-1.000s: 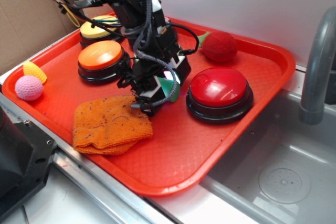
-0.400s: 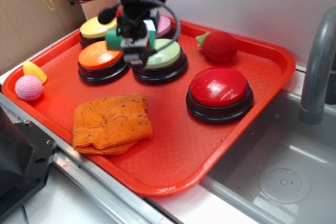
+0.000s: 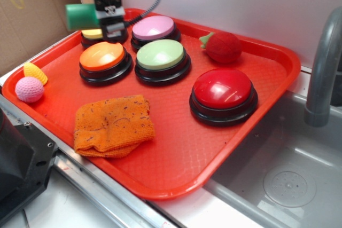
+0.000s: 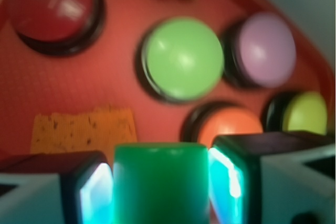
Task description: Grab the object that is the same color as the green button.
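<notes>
The green cylinder [image 4: 160, 182] is seen clamped between the two pads of the gripper [image 3: 101, 15], one pad pressed to each side of its curved wall, so the pincer is clenched on it and not released. In the exterior view the cylinder [image 3: 81, 16] is held in the air above the far left corner of the red tray [image 3: 214, 153], over the yellow button [image 3: 92, 34] and well apart from the green button [image 3: 161, 54], whose paler colour it roughly shares. It is judged to be light, stiff and solid, with a smooth matte skin that could slip or roll between flat pads if the grip were slack; nothing about it looks fragile. Hold is best taken across the middle of its length, which appears to be where it is taken. The arm is raised high at the upper left, only its wrist and cables being in view, with the gripper pointed downward. In the wrist view the tray is looked down on, the green button lying ahead with the pink button [image 4: 266, 49], orange button [image 4: 227, 125] and cloth [image 4: 81, 129] around it. The grab is judged accomplished.
</notes>
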Controlling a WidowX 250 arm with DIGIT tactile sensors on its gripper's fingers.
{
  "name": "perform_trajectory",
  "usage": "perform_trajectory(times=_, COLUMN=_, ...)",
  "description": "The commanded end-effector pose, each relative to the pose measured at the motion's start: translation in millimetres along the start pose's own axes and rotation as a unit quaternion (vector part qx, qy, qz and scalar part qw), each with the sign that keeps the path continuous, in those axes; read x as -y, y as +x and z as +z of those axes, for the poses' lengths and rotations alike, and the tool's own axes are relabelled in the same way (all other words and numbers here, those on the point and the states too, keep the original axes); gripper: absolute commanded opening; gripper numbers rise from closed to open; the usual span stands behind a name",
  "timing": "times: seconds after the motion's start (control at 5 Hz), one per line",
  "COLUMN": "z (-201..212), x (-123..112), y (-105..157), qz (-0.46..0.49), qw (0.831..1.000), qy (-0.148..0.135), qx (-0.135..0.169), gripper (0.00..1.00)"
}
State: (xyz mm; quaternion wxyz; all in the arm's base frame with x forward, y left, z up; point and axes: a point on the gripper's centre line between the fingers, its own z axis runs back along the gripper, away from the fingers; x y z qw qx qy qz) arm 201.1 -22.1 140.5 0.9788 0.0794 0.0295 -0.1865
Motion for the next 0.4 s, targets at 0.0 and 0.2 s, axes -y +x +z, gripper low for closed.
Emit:
perform_trajectory(times=0.0, z=26.6, x=3.2, y=-19.2, qz=0.249, qw=0.966, qy=-0.051, qx=0.035, gripper=0.00)
perform_trajectory(times=0.2, z=21.6, x=4.8, y=-18.7, qz=0.268, qw=0.961, qy=-0.060, qx=0.031, gripper=0.00)
